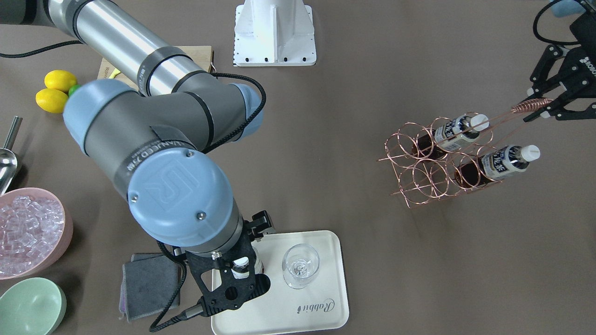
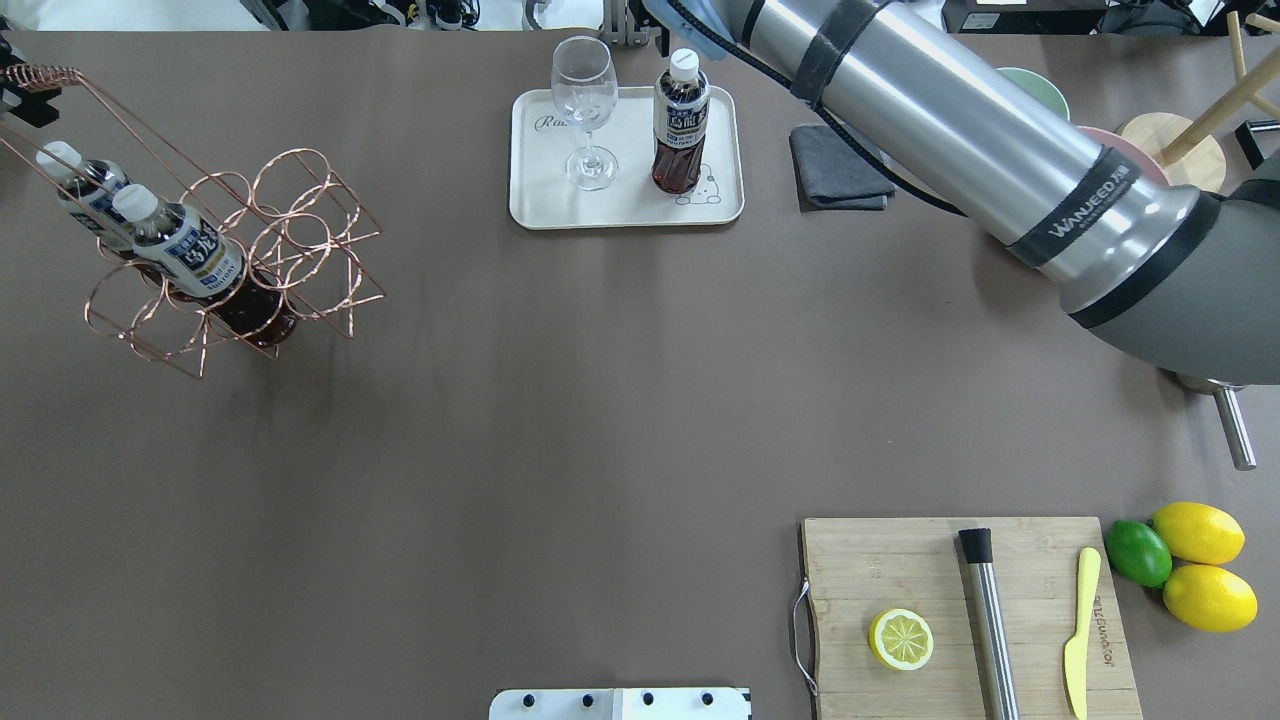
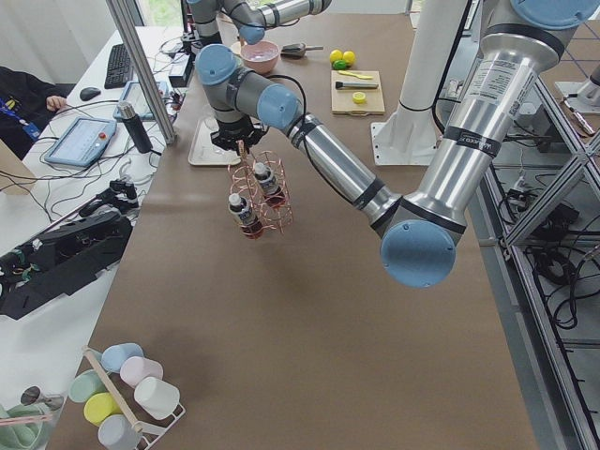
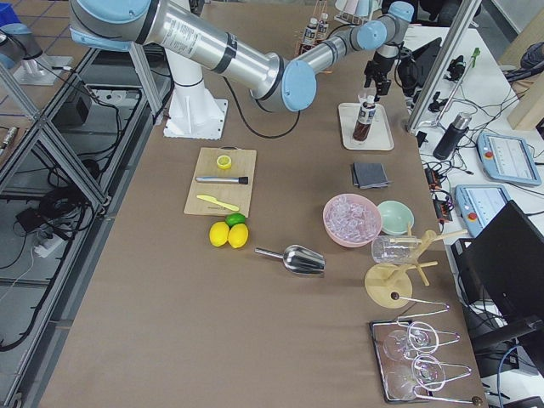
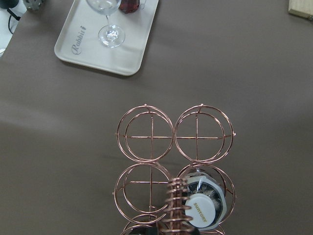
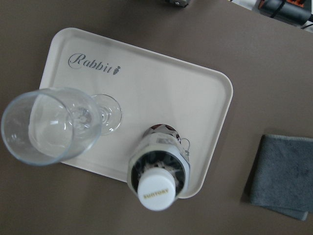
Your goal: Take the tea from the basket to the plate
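and here's the right end effector poised straight above the tea bottle; that bottle stands upright on the plate, by the little animal drawing, just beside the wine glass and apart from it; its long axis runs straight up and down, white cap pointing right at the wrist camera; no fingers show in that wrist view, but the jaws stand wide open and do not grip the cap; the right arm is plainly the nearer one, stretched long across the counter with its wrist turned down over the plate; on the far side, the left end effector is pinched closed on the twisted handle of the basket, which seems to hang just off the counter; two more bottles sit in it, well apart from the plate; my read: this bottle is delivered, and the right arm's next move wants a straight rise clear of the cap; any sideways drift risks knocking the bottle toward the glass
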Robot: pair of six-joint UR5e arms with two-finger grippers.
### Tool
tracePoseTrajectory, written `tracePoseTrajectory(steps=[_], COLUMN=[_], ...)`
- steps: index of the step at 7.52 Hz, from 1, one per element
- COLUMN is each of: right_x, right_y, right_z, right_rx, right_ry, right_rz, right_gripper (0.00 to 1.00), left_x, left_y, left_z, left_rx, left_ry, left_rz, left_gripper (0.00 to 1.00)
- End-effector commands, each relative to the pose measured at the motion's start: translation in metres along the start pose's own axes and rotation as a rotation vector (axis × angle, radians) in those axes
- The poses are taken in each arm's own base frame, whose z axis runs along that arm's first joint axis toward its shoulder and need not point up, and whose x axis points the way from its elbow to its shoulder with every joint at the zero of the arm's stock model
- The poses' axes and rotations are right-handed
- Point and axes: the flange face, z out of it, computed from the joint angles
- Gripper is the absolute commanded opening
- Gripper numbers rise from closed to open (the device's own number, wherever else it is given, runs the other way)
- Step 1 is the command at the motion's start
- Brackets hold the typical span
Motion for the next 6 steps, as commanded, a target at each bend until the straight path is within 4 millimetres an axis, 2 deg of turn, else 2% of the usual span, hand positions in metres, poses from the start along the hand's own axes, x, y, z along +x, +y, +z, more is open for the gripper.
tracePoseTrajectory(steps=[1,2,3,4,6], right_x=[0.077,0.126,0.187,0.246,0.405], right_y=[0.069,0.119,0.173,0.232,0.359], right_z=[-0.025,-0.020,-0.008,0.006,0.020], right_rx=[-0.038,-0.045,-0.051,-0.059,-0.091], right_ry=[0.017,0.027,0.033,0.026,0.014], right_rz=[-0.017,0.001,0.042,0.032,0.106], right_gripper=[1.00,1.00,1.00,1.00,1.00], left_x=[-0.046,-0.060,-0.081,-0.099,-0.138], left_y=[0.022,0.022,0.004,0.001,0.009], left_z=[-0.006,-0.011,-0.016,-0.013,-0.001], left_rx=[-0.097,-0.146,-0.188,-0.205,-0.218], left_ry=[-0.071,-0.112,-0.141,-0.129,-0.112], left_rz=[0.032,0.054,0.123,0.163,0.190], left_gripper=[0.00,0.00,0.00,0.00,0.00])
